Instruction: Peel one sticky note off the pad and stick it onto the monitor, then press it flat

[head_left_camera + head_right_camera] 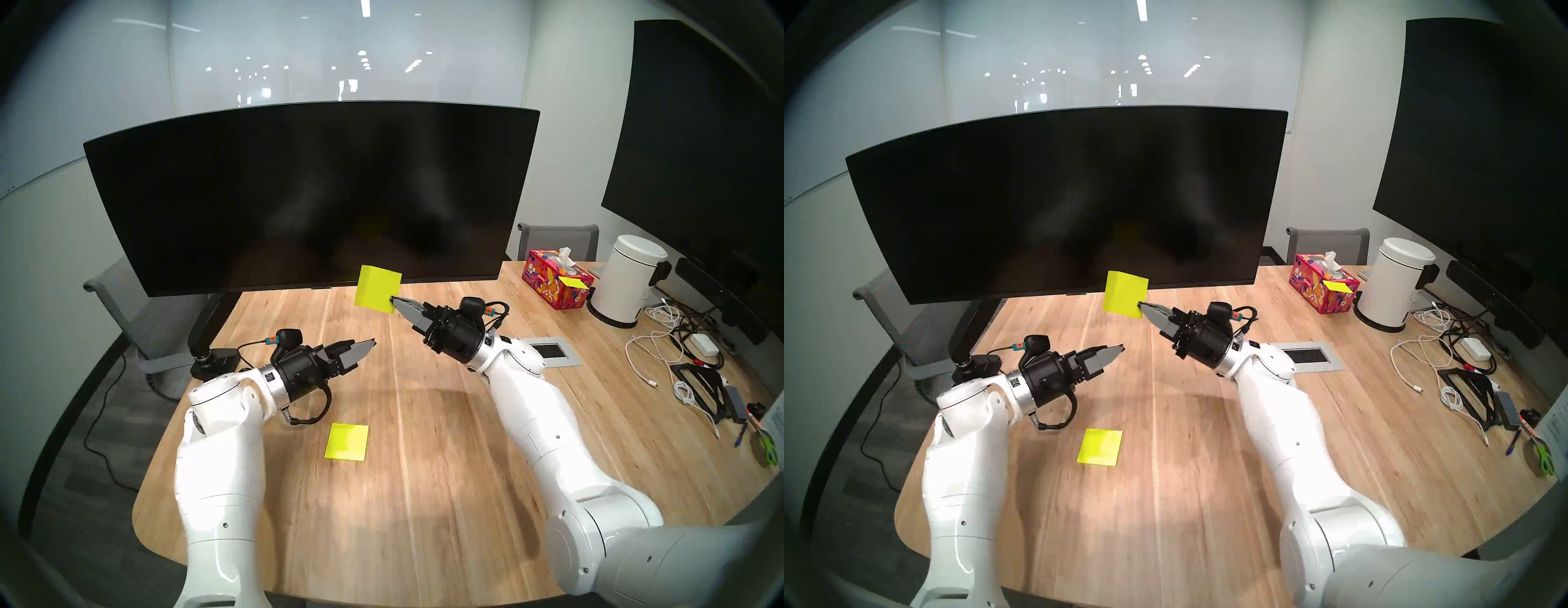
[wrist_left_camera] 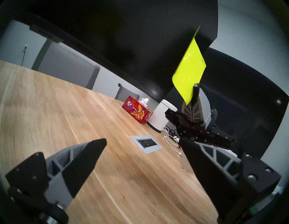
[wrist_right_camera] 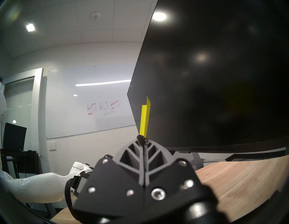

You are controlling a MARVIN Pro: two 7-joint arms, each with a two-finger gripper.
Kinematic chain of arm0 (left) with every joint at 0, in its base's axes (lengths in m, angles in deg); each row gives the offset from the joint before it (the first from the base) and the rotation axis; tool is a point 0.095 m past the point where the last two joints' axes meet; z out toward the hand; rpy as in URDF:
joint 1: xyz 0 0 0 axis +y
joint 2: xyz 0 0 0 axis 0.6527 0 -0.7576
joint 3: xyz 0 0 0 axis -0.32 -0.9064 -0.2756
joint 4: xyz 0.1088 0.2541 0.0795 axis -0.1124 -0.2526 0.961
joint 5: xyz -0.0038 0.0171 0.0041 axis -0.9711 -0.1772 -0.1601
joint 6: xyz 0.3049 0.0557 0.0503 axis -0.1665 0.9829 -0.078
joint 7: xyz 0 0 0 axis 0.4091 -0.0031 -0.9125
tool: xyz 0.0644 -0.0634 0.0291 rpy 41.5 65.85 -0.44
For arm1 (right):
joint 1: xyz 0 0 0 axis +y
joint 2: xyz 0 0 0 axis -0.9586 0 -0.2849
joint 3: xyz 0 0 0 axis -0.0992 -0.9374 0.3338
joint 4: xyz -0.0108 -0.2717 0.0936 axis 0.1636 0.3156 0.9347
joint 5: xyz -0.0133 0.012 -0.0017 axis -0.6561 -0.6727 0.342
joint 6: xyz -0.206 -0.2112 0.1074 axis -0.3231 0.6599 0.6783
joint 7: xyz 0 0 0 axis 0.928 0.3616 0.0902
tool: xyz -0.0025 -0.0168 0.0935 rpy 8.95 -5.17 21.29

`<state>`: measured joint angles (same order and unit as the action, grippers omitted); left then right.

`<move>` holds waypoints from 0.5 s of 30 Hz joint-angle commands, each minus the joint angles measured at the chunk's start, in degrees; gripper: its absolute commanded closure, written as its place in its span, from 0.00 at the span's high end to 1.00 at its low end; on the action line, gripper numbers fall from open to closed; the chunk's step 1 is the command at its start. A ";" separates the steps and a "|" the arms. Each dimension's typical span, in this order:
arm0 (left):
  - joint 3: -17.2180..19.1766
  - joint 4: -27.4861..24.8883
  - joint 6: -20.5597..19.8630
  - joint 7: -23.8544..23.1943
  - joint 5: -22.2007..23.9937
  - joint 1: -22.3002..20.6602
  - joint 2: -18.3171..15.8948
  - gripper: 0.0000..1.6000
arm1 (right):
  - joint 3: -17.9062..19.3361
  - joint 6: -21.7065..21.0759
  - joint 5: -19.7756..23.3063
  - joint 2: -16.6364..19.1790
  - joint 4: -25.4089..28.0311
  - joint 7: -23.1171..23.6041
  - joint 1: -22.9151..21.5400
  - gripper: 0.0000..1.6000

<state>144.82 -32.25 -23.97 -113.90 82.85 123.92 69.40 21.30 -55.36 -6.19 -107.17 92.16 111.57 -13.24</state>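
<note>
My right gripper (image 1: 392,300) is shut on the lower right corner of a yellow-green sticky note (image 1: 376,288) and holds it upright in the air, just in front of the bottom edge of the wide curved black monitor (image 1: 305,191). The note (image 2: 188,71) also shows in the left wrist view and edge-on in the right wrist view (image 3: 145,120). I cannot tell whether it touches the screen. The yellow pad (image 1: 347,441) lies flat on the wooden table (image 1: 424,467) near me. My left gripper (image 1: 368,344) is open and empty, above the table left of the note.
The monitor's black arm stand (image 1: 208,339) clamps at the table's left. At the right stand a red tissue box (image 1: 555,284), a white bin (image 1: 628,284), a power outlet plate (image 1: 551,350) and tangled cables (image 1: 679,352). A bigger flat black display (image 1: 695,140) hangs at the far right.
</note>
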 commanded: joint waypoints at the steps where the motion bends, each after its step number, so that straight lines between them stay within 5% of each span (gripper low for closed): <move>1: -0.11 -0.77 -0.80 0.12 2.00 -0.93 0.40 1.00 | 0.07 -0.19 0.71 -1.45 1.33 -0.34 -0.26 0.00; 15: 0.41 -1.24 -2.01 0.93 4.08 -1.93 0.77 1.00 | 1.23 0.46 1.37 -3.04 0.71 -1.58 0.06 0.00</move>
<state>145.42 -32.24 -26.23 -112.64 85.27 123.17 69.75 22.23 -55.23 -5.68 -108.85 92.14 110.15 -12.86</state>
